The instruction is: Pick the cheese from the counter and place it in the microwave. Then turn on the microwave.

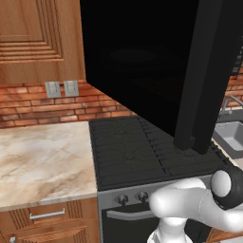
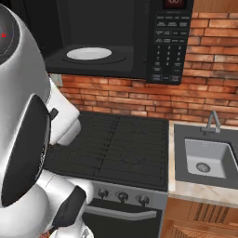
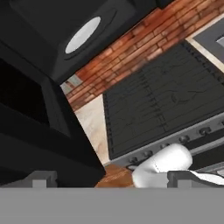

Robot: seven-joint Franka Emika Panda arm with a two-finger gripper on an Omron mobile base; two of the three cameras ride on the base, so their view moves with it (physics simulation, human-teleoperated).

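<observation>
The microwave hangs above the black stovetop with its door swung wide, a white plate lying inside the cavity. The gripper has its fingertips spread far apart with nothing between them. The marble-look surface lies beside the stove, the cheese nowhere in sight. A sink sits near the brick wall.

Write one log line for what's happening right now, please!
microwave: door open | inside: white plate | tool: open, holding nothing | stovetop: below
</observation>
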